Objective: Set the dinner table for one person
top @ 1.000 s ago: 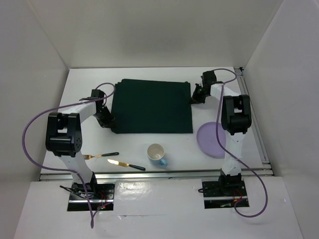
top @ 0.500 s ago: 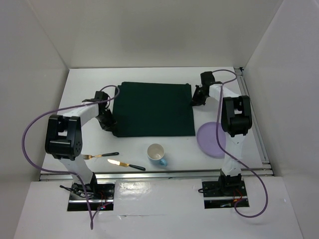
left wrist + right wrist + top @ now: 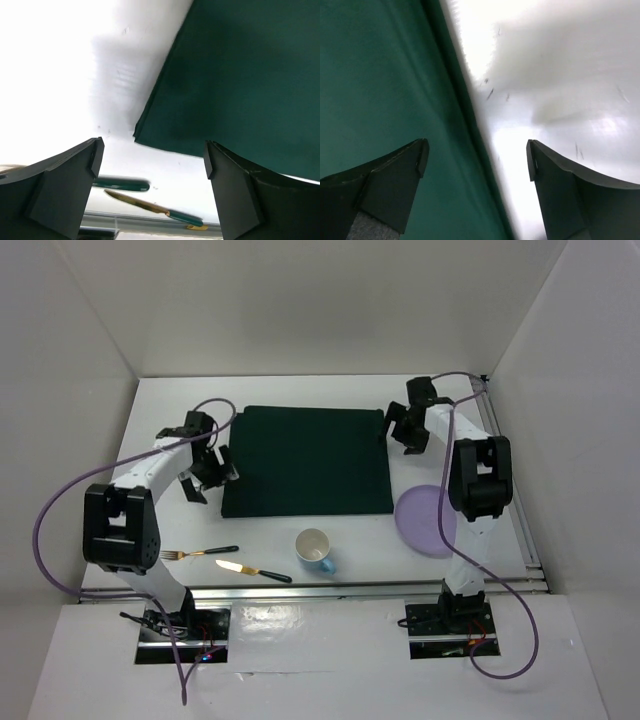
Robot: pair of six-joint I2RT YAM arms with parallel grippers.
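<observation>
My left hand and right hand hang spread, empty, over the mat: limp cloth, probably sliding on the hard surface, so I'd pinch corners.

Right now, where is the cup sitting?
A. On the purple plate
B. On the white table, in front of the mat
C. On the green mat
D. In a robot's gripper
B: the cup stands on the bare white table, just on the near side of the green mat and apart from the purple plate.
</observation>
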